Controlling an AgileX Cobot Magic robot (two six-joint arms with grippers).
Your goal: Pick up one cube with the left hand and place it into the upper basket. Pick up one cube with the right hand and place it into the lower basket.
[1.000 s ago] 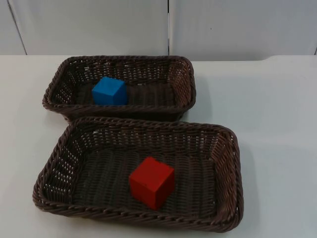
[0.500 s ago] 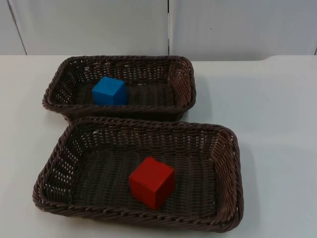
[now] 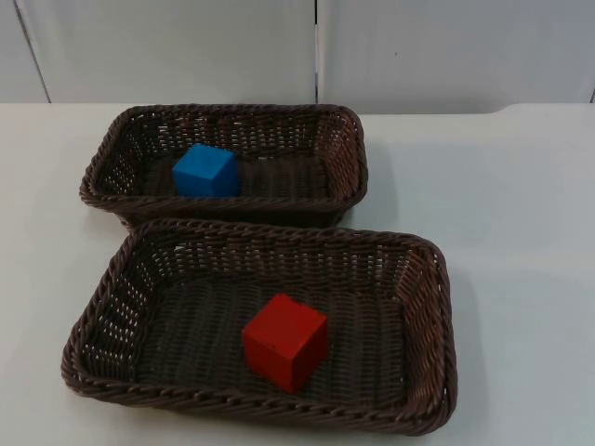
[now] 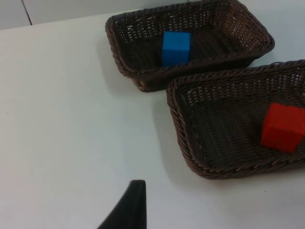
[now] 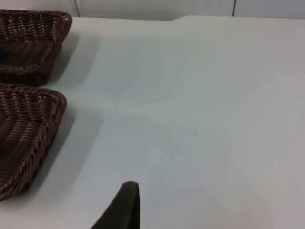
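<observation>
White desk (image 3: 521,232): blue cube (image 3: 204,171) in upper brown wicker basket (image 3: 349,158), red cube (image 3: 284,341) corner-on in lower wicker basket (image 3: 437,325), both baskets long axis sideways. Left hand (image 4: 128,207) and right hand (image 5: 124,207) wait off to the sides, grip state can't tell.

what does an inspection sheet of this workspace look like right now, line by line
surface: white table top, bare around the baskets
job's things: blue cube rests in the upper basket; red cube rests in the lower basket; the two baskets sit close together, rim beside rim
clutter: nothing seen
grippers: left tool, one black fingertip over the bare table beside the baskets, holding nothing; right tool, one black fingertip over the bare table on the baskets' other side, holding nothing; both arms wait
cables: nothing seen on the table
surroundings: grey partition wall behind the table
</observation>
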